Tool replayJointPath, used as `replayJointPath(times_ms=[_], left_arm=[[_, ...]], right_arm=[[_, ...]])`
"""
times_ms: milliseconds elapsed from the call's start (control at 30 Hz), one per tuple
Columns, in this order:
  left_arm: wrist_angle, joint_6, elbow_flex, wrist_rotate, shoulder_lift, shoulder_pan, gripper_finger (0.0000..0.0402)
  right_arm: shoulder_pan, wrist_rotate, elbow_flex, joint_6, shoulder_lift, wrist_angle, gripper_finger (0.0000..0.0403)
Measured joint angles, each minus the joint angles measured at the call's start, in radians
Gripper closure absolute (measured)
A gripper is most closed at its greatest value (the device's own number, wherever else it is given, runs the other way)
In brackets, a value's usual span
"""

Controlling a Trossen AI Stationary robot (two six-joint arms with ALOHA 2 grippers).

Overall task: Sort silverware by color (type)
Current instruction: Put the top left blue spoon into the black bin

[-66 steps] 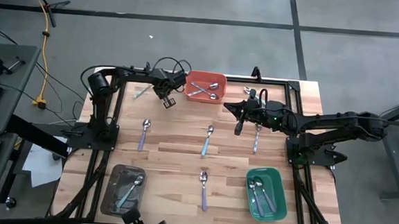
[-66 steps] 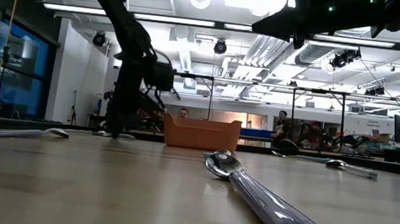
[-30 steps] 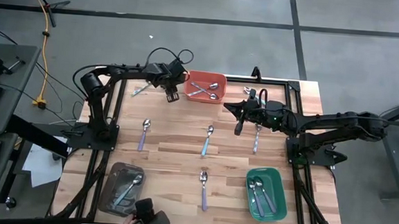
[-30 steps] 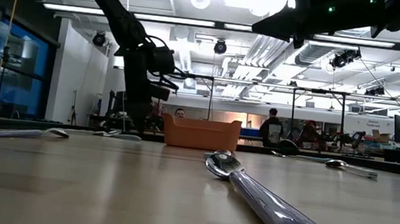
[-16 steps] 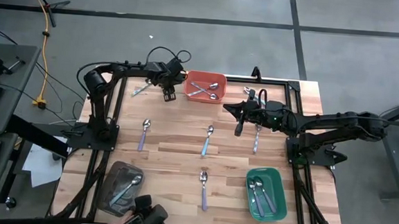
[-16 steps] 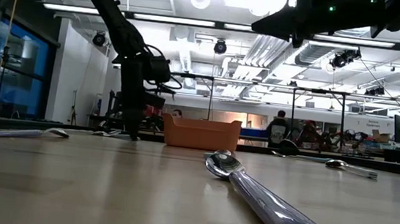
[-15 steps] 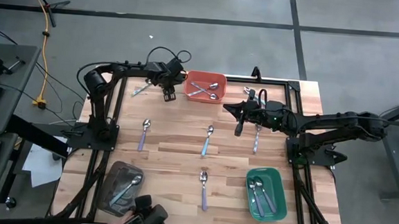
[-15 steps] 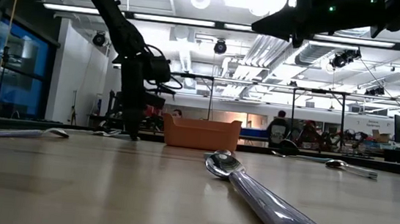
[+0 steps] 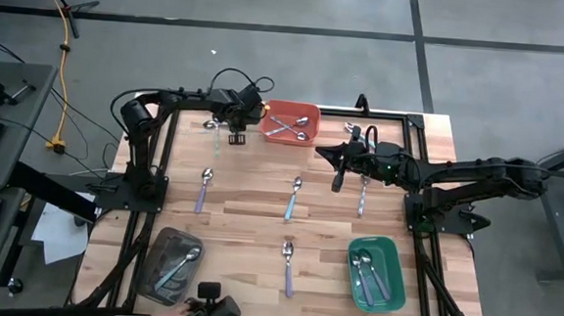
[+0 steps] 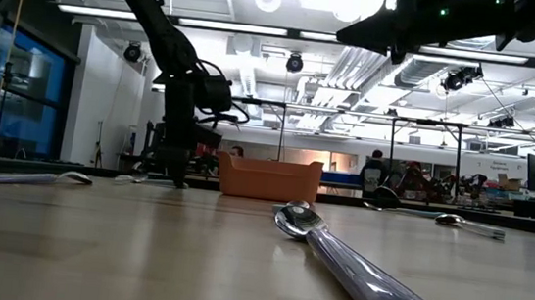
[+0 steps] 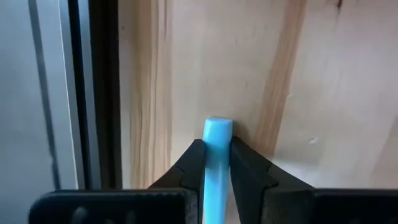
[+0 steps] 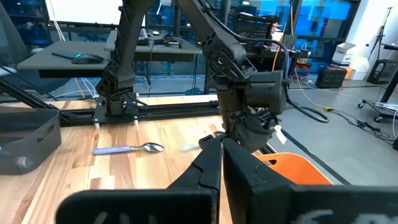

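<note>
A light blue-handled spoon (image 9: 213,131) lies at the table's far left, beside the orange tray (image 9: 267,130). My left gripper (image 9: 231,135) points steeply down and is shut on its handle (image 11: 217,134). Its bowl end (image 10: 133,178) lies low at the table top. My right gripper (image 9: 338,177) hangs level above the table's far middle, shut and holding nothing. Other spoons lie loose on the wood: a lavender one (image 9: 205,189), one (image 9: 293,199) in the middle, one (image 9: 363,195) to the right, and a lavender one (image 9: 287,267) nearer the front. My left gripper pinches the blue handle near its free end (image 11: 217,127) between its two fingers (image 11: 194,163). They come from above, slanting down, one on each long side of the handle. The handle's tip sticks out a little past the fingertips, close over the wood.
The orange tray holds two spoons, as does the green tray (image 9: 392,279) at the near right, and the grey tray (image 9: 159,251) at the near left holds one. A black frame rail (image 11: 102,93) runs beside the held spoon. A person's hand with a dark object (image 9: 204,315) shows at the near edge.
My left gripper has shifted sideways at the blue spoon, rolled about its own axis, and shut on the handle. The spoon has turned a little on the table, its handle now pointing more toward the near edge.
</note>
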Motion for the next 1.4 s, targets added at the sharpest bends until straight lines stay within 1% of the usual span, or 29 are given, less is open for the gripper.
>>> replayJointPath(times_ms=[167,400,600,700,767,867,1033,1133,1200,1300,1400], left_arm=[[-0.001,0.045,-0.001,-0.076,-0.001,-0.021,0.0363],[-0.069,0.043,-0.005,-0.076,-0.064,-0.039,0.0363],[-0.179,-0.022,0.0,-0.078,-0.17,-0.07,0.0363],[-0.219,-0.077,0.001,-0.08,-0.248,-0.111,0.0363],[-0.276,-0.139,0.001,-0.075,-0.303,-0.149,0.0363],[-0.369,-0.276,0.002,-0.051,-0.395,-0.228,0.0363],[-0.547,-0.58,0.002,-0.04,-0.529,-0.432,0.0363],[-0.64,-0.798,0.002,-0.003,-0.587,-0.579,0.0363],[-0.669,-0.951,0.002,0.019,-0.618,-0.678,0.0363],[-0.678,-1.219,0.002,0.061,-0.65,-0.841,0.0363],[-0.676,-1.483,0.003,0.094,-0.655,-0.999,0.0363]], right_arm=[[0.0,0.0,0.0,0.0,0.0,0.0,0.0403],[0.0,0.0,0.0,-0.007,0.0,0.0,0.0403],[0.0,0.0,0.0,-0.007,0.0,0.0,0.0403],[0.0,0.0,0.0,-0.007,0.0,0.0,0.0403],[0.0,0.0,0.0,-0.007,0.0,0.0,0.0403],[0.0,0.0,0.0,-0.007,0.0,0.0,0.0403],[0.0,0.0,0.0,-0.008,0.0,-0.003,0.0403],[0.0,0.0,0.0,-0.008,0.0,-0.004,0.0403],[0.0,0.0,0.0,-0.008,0.0,-0.006,0.0403],[0.0,0.0,0.0,-0.01,0.0,-0.007,0.0403],[0.0,0.0,0.0,-0.011,0.0,-0.007,0.0403]])
